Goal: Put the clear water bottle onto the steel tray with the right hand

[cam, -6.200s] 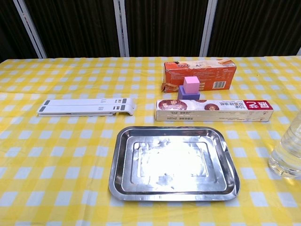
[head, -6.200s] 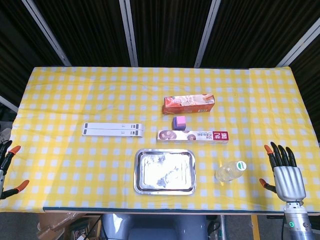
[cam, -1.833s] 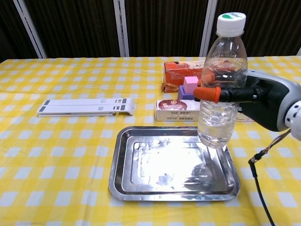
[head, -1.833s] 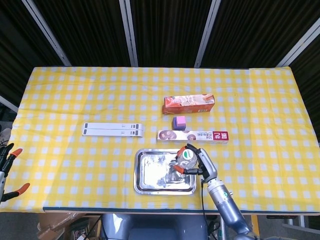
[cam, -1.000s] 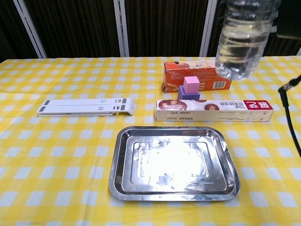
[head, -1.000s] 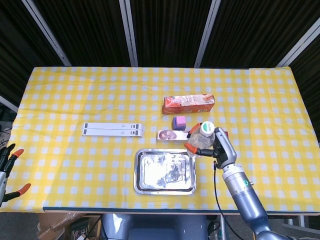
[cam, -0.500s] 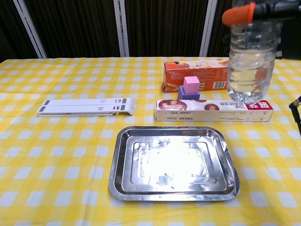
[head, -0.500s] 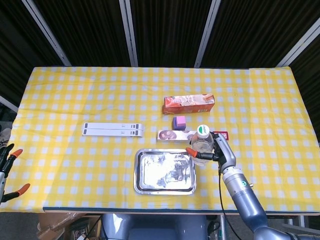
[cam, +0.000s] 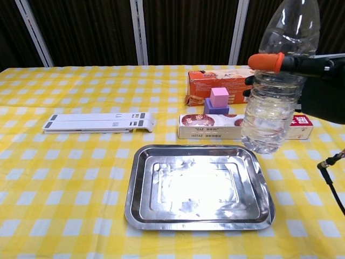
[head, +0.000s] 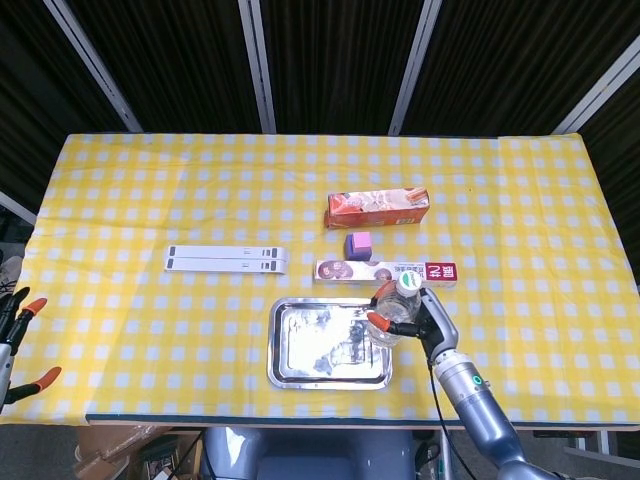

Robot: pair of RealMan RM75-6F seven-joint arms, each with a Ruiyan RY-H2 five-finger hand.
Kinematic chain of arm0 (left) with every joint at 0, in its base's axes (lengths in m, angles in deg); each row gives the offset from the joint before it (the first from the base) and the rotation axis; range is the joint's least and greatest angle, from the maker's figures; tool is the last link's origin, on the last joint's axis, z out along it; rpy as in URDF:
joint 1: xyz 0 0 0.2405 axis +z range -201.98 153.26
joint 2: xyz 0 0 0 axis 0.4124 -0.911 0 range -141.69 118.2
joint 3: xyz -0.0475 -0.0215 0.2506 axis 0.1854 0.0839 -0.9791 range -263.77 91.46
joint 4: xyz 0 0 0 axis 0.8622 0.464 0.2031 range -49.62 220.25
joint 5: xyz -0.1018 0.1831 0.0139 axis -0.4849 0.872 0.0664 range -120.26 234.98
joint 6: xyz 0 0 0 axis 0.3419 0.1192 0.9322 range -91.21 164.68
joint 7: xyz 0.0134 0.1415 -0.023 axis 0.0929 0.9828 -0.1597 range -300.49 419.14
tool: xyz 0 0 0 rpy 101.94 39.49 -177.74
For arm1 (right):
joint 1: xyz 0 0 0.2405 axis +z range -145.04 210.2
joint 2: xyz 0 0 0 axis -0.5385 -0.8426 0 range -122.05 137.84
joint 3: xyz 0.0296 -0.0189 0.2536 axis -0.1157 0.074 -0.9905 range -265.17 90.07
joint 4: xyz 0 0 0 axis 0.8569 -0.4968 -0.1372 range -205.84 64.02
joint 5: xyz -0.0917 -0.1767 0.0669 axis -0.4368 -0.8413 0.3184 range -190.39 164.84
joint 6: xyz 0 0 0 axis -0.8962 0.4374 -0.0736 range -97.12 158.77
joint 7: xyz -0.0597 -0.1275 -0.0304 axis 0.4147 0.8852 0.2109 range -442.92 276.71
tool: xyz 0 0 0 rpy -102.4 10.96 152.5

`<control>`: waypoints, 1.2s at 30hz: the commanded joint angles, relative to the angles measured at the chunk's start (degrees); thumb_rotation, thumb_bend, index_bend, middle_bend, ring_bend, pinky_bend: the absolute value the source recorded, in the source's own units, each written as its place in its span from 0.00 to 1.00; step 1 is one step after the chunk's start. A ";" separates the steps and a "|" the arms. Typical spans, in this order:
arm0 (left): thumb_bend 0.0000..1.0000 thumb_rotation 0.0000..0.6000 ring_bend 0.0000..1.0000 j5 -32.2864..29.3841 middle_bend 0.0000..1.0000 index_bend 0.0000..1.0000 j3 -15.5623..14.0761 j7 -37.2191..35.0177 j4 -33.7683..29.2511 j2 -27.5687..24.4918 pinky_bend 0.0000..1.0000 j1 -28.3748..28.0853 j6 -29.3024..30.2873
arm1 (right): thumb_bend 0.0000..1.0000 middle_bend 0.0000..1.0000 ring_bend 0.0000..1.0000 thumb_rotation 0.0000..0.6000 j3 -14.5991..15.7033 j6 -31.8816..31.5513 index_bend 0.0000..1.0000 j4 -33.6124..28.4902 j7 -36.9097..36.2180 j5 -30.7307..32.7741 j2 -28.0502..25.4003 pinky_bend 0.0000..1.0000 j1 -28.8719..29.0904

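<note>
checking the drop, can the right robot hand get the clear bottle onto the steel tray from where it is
Probably yes: the right robot hand holds the clear bottle upright above the steel tray's right rear corner, and the tray is bare.

A staged test room: yellow checked tablecloth (head: 150,190) on a table before black curtains (head: 330,60).

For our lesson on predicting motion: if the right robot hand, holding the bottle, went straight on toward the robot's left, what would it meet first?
Probably nothing: the right robot hand holds the clear water bottle above the steel tray, so it would likely pass over it, though height is unclear.
</note>
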 commanded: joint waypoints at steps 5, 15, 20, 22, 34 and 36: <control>0.19 1.00 0.00 -0.14 0.00 0.12 0.02 0.26 -0.15 0.10 0.00 0.07 0.06 | 0.90 0.70 0.36 1.00 -2.76 -1.24 0.90 -5.09 -1.31 -4.91 -5.90 0.00 -3.05; 0.19 1.00 0.00 -0.50 0.00 0.12 0.16 -0.73 -0.07 -0.25 0.00 0.18 0.19 | 0.90 0.70 0.37 1.00 -14.24 -3.84 0.90 -11.14 1.67 -2.19 -16.07 0.00 0.23; 0.19 1.00 0.00 -0.51 0.00 0.12 0.17 -1.11 -0.06 -0.38 0.00 0.18 0.19 | 0.90 0.70 0.37 1.00 -16.68 -1.77 0.91 -11.14 1.29 1.37 -20.79 0.00 1.14; 0.19 1.00 0.00 -0.54 0.00 0.12 0.17 -1.22 -0.02 -0.43 0.00 0.19 0.19 | 0.90 0.70 0.37 1.00 -16.14 -0.70 0.91 -11.14 1.06 3.14 -21.85 0.00 1.28; 0.19 1.00 0.00 -0.37 0.00 0.12 0.14 -1.12 -0.08 -0.42 0.00 0.22 0.26 | 0.90 0.70 0.37 1.00 -3.18 -2.89 0.91 -9.26 4.73 8.90 -12.39 0.00 2.25; 0.19 1.00 0.00 -0.32 0.00 0.12 0.13 -0.94 -0.10 -0.38 0.00 0.24 0.32 | 0.90 0.70 0.37 1.00 -1.43 -1.66 0.91 -6.40 3.19 7.52 -9.52 0.00 1.87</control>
